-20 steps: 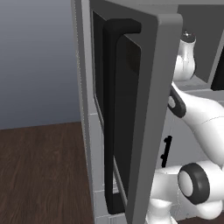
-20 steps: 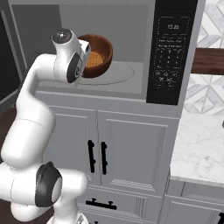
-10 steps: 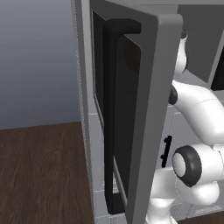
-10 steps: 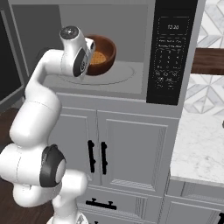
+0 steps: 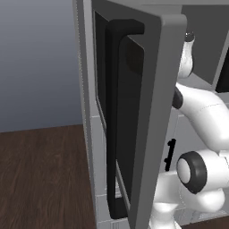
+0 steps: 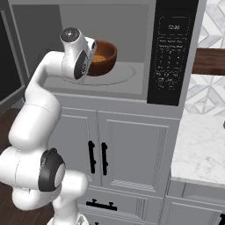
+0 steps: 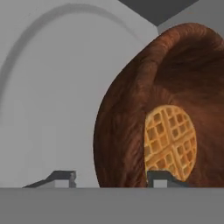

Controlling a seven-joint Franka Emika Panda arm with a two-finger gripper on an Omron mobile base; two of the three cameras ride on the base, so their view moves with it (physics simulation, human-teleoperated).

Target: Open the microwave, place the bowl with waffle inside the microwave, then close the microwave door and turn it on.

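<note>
The microwave (image 6: 132, 52) stands with its cavity exposed, above grey cabinets (image 6: 127, 154) with short black handles. The microwave door (image 5: 147, 112) is swung fully open, its long black bar handle (image 5: 117, 120) running vertically along the outer edge of the dark glass. The bowl (image 6: 103, 57), brown with curved sides, sits on the cavity floor toward the back of the round turntable plate (image 6: 112, 79). A waffle (image 7: 170, 142) lies flat in the bottom of the bowl (image 7: 148, 113). The arm reaches into the cavity from the left, its wrist just beside the bowl. In the hand view, the gripper (image 7: 111, 179) has its jaws apart, one fingertip (image 7: 61, 177) outside the bowl wall and the other over the waffle, straddling the rim; contact with the rim cannot be determined. A marble surface (image 6: 197, 145) lies to the right of the cabinets.
</note>
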